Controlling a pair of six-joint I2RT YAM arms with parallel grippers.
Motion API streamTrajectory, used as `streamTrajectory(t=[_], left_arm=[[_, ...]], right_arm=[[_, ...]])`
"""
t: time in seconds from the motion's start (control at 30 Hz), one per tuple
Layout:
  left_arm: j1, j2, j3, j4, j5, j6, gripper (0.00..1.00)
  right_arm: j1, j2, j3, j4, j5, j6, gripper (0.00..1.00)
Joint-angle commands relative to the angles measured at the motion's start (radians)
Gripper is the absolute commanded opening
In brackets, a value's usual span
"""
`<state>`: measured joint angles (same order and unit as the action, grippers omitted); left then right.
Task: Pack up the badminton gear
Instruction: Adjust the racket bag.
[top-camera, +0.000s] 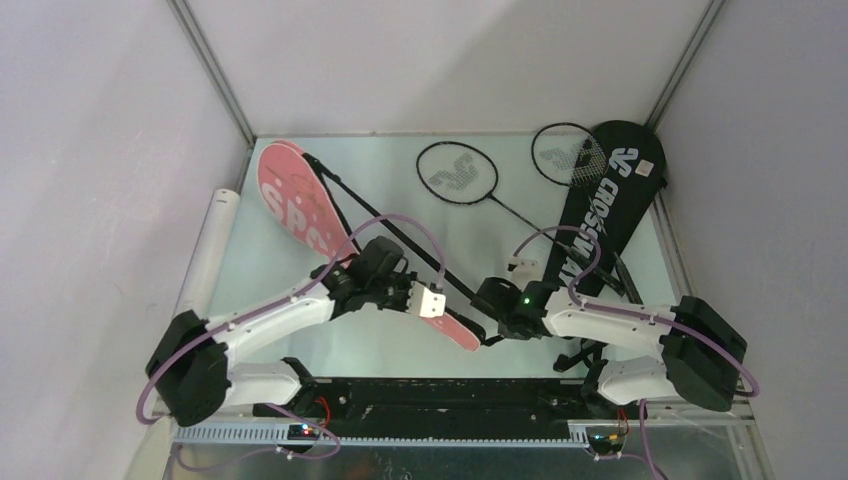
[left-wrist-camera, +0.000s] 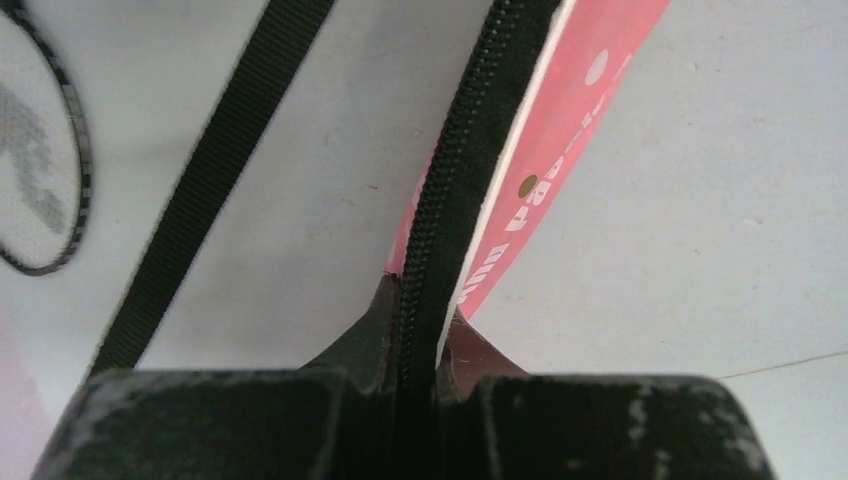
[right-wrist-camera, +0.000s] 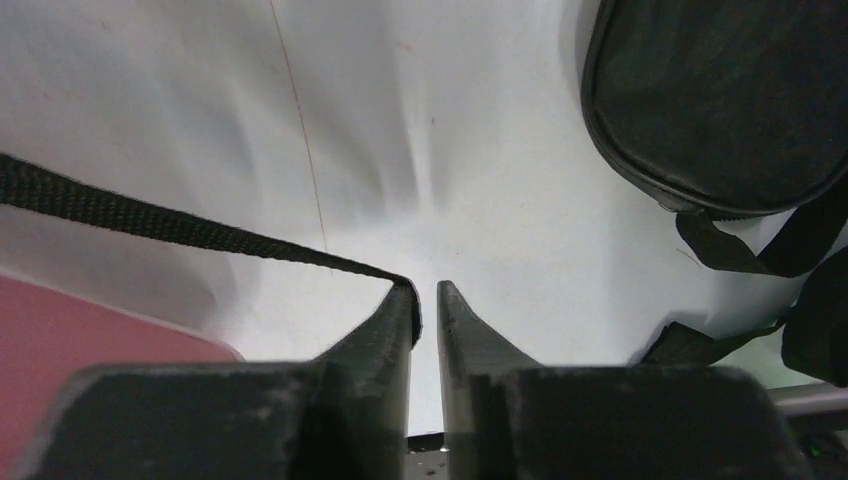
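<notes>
Step in hand, as I judge it: closing up the pink bag (top-camera: 300, 195), which lies aslant across the bench (top-camera: 390, 345) from upper left down to lower centre of the top view. No pink racket is on show, so they are presumably inside it. The left hand (left-wrist-camera: 420, 300) is clamped tight on the bag's zip (left-wrist-camera: 455, 170) edge at the narrow lower end, its fingers pressed to either side of the black teeth. The right hand (right-wrist-camera: 425, 290) sits just right of that end, jaws all but closed with only a sliver of gap and nothing seen in it. The strap (right-wrist-camera: 150, 225) runs up to the tip of one finger and touches it; whether it is caught there I cannot tell. Not yet packed: one black racket (top-camera: 457, 172) lies loose at top centre, and a second racket (top-camera: 562, 155) has its head against the edge of the black bag (top-camera: 610, 190) at upper right, whether over or under it I cannot tell. The tube (top-camera: 205, 250) lies along the left edge. No shuttlecock is visible. The next move appears to call for the right hand to get clear of the strap, find the zip pull, which is not in view, and draw it along while the left holds the edge taut. Risk noted: the strap fouling the zip.
</notes>
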<state>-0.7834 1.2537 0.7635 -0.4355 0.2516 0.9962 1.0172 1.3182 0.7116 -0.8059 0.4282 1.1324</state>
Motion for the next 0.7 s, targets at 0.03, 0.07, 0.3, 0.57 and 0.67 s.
streamTrajectory(t=[0.03, 0.07, 0.3, 0.57, 0.67], left_arm=[[0.063, -0.207, -0.124, 0.239, -0.071, 0.035, 0.0], [0.063, -0.223, -0.14, 0.264, -0.052, 0.041, 0.0], [0.053, -0.255, -0.176, 0.351, -0.038, 0.065, 0.0], [0.012, -0.27, -0.176, 0.234, -0.022, 0.147, 0.0], [0.008, -0.268, -0.166, 0.217, 0.001, 0.143, 0.0]], right_arm=[[-0.002, -0.049, 0.024, -0.125, 0.132, -0.148, 0.57], [0.001, -0.108, 0.026, -0.048, 0.135, -0.236, 0.63], [0.006, -0.575, -0.073, 0.42, 0.069, -0.632, 0.97], [-0.074, -0.791, -0.255, 0.838, -0.456, -0.857, 0.97], [-0.075, -0.641, -0.205, 0.848, -0.493, -0.921, 0.96]])
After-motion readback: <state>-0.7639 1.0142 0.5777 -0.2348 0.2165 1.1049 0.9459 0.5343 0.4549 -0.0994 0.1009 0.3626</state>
